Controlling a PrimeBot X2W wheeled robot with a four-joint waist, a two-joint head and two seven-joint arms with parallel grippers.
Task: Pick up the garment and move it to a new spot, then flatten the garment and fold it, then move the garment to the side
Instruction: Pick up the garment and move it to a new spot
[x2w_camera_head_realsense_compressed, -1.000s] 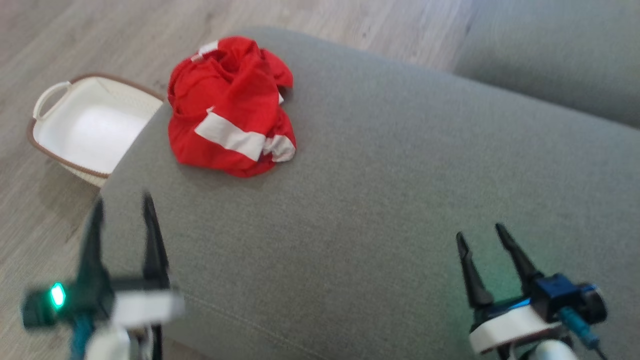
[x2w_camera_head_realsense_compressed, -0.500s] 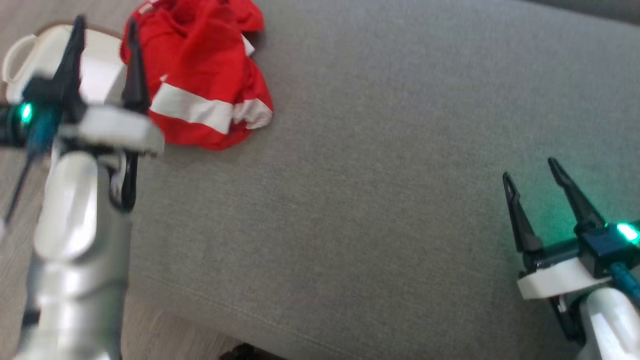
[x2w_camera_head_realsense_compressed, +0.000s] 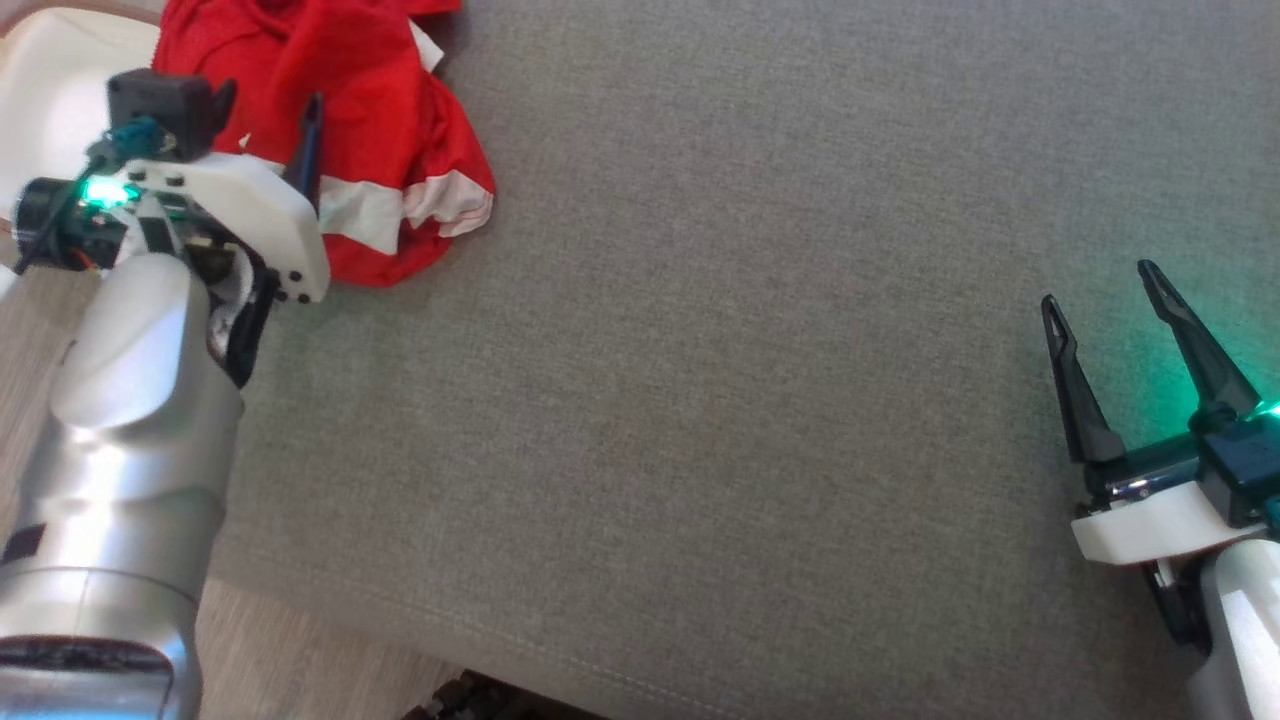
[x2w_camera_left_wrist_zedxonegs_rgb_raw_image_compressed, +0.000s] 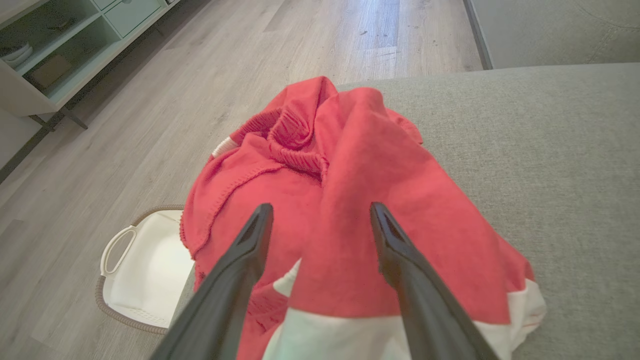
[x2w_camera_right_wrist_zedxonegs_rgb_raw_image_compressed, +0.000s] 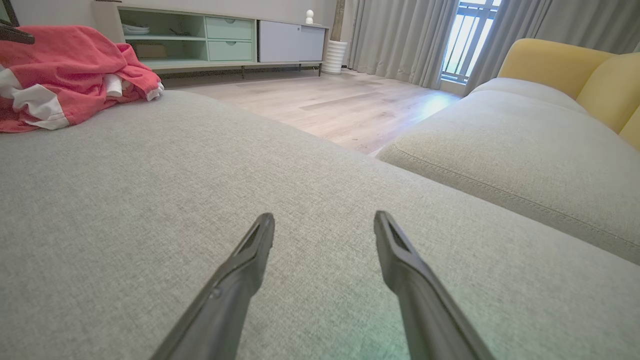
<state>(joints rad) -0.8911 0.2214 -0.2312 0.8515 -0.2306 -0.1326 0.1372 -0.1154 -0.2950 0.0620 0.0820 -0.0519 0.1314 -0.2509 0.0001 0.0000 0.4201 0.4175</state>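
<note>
The garment (x2w_camera_head_realsense_compressed: 385, 130) is a crumpled red piece with a white band, bunched at the far left of the grey sofa cushion (x2w_camera_head_realsense_compressed: 700, 400). My left gripper (x2w_camera_head_realsense_compressed: 265, 115) hovers over its near left side, open; in the left wrist view the two fingers straddle the red cloth (x2w_camera_left_wrist_zedxonegs_rgb_raw_image_compressed: 350, 160) just above the white band, left gripper (x2w_camera_left_wrist_zedxonegs_rgb_raw_image_compressed: 321, 206) holding nothing. My right gripper (x2w_camera_head_realsense_compressed: 1097, 287) is open over bare cushion at the right, far from the garment. In the right wrist view the right gripper (x2w_camera_right_wrist_zedxonegs_rgb_raw_image_compressed: 325, 216) is empty, and the garment (x2w_camera_right_wrist_zedxonegs_rgb_raw_image_compressed: 65, 75) lies at the far left.
A white basket (x2w_camera_left_wrist_zedxonegs_rgb_raw_image_compressed: 145, 270) with a brown rim stands on the wood floor just left of the cushion, below the garment's edge. A second grey cushion (x2w_camera_right_wrist_zedxonegs_rgb_raw_image_compressed: 500, 150) and yellow backrest (x2w_camera_right_wrist_zedxonegs_rgb_raw_image_compressed: 550, 65) lie to the right. A low cabinet (x2w_camera_right_wrist_zedxonegs_rgb_raw_image_compressed: 225, 40) stands across the room.
The head camera has tilted down and shifted. My left arm has reached forward from the cushion's front edge to the garment, fingers still open. The right gripper stays open and low.
</note>
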